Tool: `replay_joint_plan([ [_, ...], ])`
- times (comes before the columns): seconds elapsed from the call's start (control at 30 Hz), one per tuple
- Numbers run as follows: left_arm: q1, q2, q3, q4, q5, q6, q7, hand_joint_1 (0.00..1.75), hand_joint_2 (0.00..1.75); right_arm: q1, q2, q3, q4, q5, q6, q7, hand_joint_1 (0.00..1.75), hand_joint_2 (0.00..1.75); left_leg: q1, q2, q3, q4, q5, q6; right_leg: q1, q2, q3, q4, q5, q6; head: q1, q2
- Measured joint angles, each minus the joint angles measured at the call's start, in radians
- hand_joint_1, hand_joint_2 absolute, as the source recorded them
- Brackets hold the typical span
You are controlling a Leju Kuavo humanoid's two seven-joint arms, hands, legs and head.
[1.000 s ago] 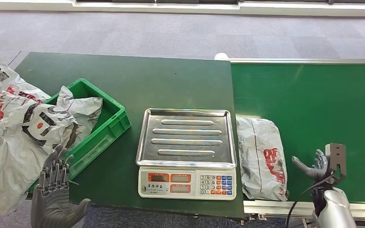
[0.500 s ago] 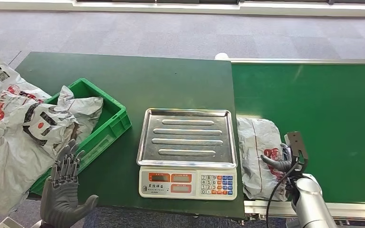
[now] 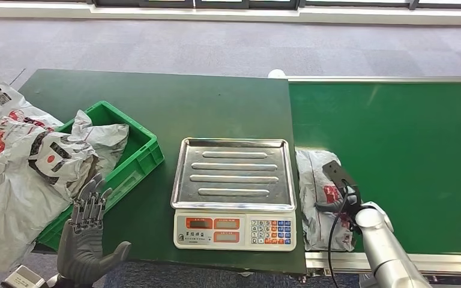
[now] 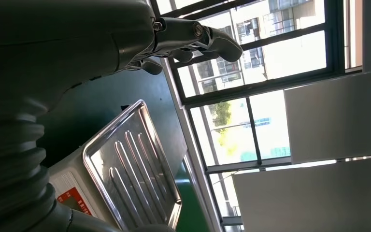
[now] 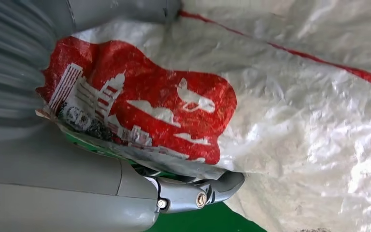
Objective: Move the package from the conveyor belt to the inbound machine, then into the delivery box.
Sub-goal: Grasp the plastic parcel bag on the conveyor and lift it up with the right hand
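Note:
A grey plastic package (image 3: 318,207) with a red print lies on the green conveyor belt (image 3: 396,144), right beside the scale (image 3: 234,231). My right hand (image 3: 341,198) is on the package's near right side. In the right wrist view the package (image 5: 294,116) sits in the hand (image 5: 53,193), thumb over it and fingers (image 5: 207,189) under its lifted edge. The scale's steel tray (image 3: 234,174) is bare. My left hand (image 3: 87,237) is raised at the table's front left, fingers spread, holding nothing. The left wrist view shows the left hand (image 4: 125,38) with the tray (image 4: 130,169) beyond it.
A green delivery box (image 3: 141,159) stands tilted at the left of the dark green table (image 3: 186,102), with several grey packages (image 3: 48,156) heaped in it and spilling over its left side. The belt's metal rail (image 3: 432,261) runs along the front.
My right hand moved left across the belt onto the package and closed around its edge. My left hand moved slightly. The camera shifted a little.

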Motion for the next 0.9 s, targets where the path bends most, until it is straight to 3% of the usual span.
replay_joint_plan([
  [0.63,0.075,-0.041,0.010,-0.092,-0.028,0.031,0.016,0.00,1.75,-0.029,0.039,0.010,0.003,0.059,-0.007,-0.007,1.75,1.75,0.000,-0.003,-0.001,0.000,0.000,-0.002,0.001,-0.002,0.000,0.000,-0.001,-0.003,0.000,0.000],
  [0.77,0.093,-0.063,0.031,-0.115,-0.044,0.018,0.024,0.00,1.75,-0.017,0.054,-0.017,-0.013,0.008,-0.119,-0.057,1.75,1.75,0.000,-0.004,-0.004,0.000,0.000,-0.002,0.001,-0.002,-0.003,0.000,-0.001,-0.002,0.000,0.000],
  [0.9,0.118,-0.095,0.058,-0.151,-0.053,-0.003,0.035,0.00,1.75,0.023,0.085,-0.119,-0.108,-0.192,-0.335,-0.245,1.75,1.75,0.000,-0.006,-0.009,0.000,0.001,-0.001,-0.001,-0.005,-0.008,0.000,-0.001,-0.002,0.000,0.000],
])
